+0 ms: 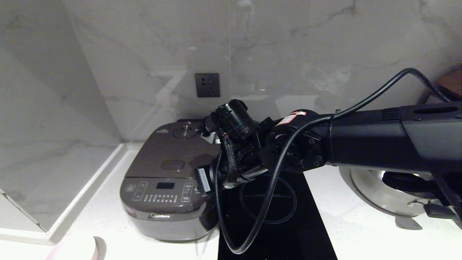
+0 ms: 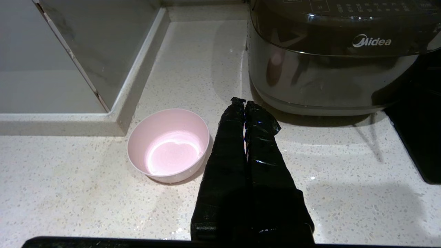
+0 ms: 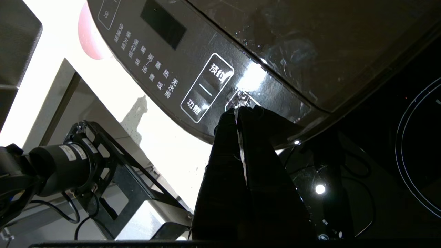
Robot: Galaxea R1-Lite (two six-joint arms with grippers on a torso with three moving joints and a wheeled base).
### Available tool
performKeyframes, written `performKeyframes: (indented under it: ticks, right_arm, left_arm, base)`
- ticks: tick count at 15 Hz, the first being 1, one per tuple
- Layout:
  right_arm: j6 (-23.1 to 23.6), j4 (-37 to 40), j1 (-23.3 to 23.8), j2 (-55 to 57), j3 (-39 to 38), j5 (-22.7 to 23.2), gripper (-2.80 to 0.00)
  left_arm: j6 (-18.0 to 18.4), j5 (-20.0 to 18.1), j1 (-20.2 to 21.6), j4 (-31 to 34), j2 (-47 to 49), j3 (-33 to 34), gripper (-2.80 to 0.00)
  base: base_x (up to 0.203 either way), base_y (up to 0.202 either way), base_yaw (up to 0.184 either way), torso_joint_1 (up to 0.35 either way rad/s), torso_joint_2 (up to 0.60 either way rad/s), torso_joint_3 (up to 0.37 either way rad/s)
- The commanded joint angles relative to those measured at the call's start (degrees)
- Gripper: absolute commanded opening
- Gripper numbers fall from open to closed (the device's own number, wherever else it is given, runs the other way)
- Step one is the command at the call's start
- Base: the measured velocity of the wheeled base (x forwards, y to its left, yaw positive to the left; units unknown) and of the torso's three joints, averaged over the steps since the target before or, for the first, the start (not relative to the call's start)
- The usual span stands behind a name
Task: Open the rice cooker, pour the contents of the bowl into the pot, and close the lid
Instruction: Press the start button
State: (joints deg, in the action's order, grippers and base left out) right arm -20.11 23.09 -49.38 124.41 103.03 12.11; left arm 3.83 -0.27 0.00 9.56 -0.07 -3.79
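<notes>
Rice cooker [image 1: 169,180] lid [image 1: 173,153] down, your right gripper [image 3: 237,112] — fingers pressed together — at its front panel, left gripper [image 2: 244,103] closed beside the bowl [image 2: 168,144].

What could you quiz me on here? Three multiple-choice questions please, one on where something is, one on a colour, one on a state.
1. Where does the small round pale pink bowl stand?
A. On the speckled countertop, in front of the cooker
B. On the black induction hob
C. Inside the steel pan

2. What colour is the wall socket behind the cooker?
A. White
B. Dark grey
C. Red

3. How is the hinged lid of the dark grey-brown Midea rice cooker?
A. Standing wide open
B. Taken off and laid aside
C. Shut

Answers:
1 A: the left wrist view shows it on the counter beside the shut left gripper.
2 B: it shows dark against the pale marble.
3 C: it lies flat on the body, while the shut right gripper is at the front panel's corner.
</notes>
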Motion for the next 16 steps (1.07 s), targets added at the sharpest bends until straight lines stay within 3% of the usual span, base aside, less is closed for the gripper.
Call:
performKeyframes:
  ticks: [1, 16]
  right_arm:
    - [-0.1, 0.0, 0.0, 0.5, 0.4, 0.0, -2.8]
    - [-1.9, -2.0, -0.1, 2.3, -1.0, 1.2, -2.8]
  left_arm:
    - [0.0, 0.0, 0.0, 0.0, 0.0, 0.0, -2.8]
    - [0.0, 0.0, 0.0, 0.0, 0.0, 0.0, -2.8]
  base:
    - [0.0, 0.0, 0.0, 0.0, 0.0, 0.0]
    - [0.0, 0.0, 0.0, 0.0, 0.0, 0.0]
